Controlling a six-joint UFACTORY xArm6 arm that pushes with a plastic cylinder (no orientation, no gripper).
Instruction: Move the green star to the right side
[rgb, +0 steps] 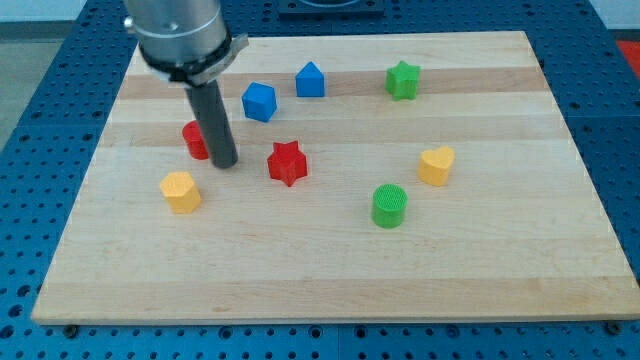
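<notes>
Nearest the camera sits the green ridged cylinder block (389, 205), low on the pale wooden board (330, 285). No jaws here to open or close, only a dark rod; my tip (224, 163) rests just beside the partly hidden red block (194, 139), between the yellow block (181, 191) and red star block (287, 163). The green star block (402, 80) lies well apart at the view's top. I'd judge the tip should pass around the blue blocks, reach the star's left face, then push steadily rightward

Bright, even overhead light, short soft shadows beneath blocks (sharp focus, no glare)
</notes>
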